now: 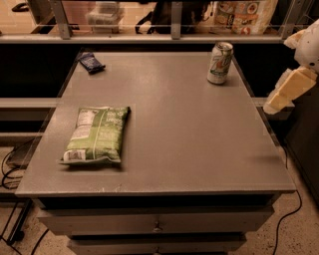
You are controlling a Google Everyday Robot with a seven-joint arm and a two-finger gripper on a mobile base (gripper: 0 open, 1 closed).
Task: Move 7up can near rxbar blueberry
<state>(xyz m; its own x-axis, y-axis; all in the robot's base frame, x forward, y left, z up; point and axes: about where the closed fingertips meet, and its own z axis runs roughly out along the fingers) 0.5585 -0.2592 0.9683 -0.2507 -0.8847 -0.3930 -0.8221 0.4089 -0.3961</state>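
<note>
The 7up can [220, 63] stands upright at the far right corner of the grey table [184, 124]. The rxbar blueberry [91, 62], a small flat dark blue wrapper, lies at the far left corner. My gripper [288, 89] hangs at the right edge of the view, beyond the table's right side, to the right of the can and a little nearer. It holds nothing.
A large green chip bag [96, 134] lies flat on the left half of the table. A railing and shelf with packaged goods [244, 15] run behind the table. Drawers [157, 224] sit below the front edge. Cables lie on the floor at left and right.
</note>
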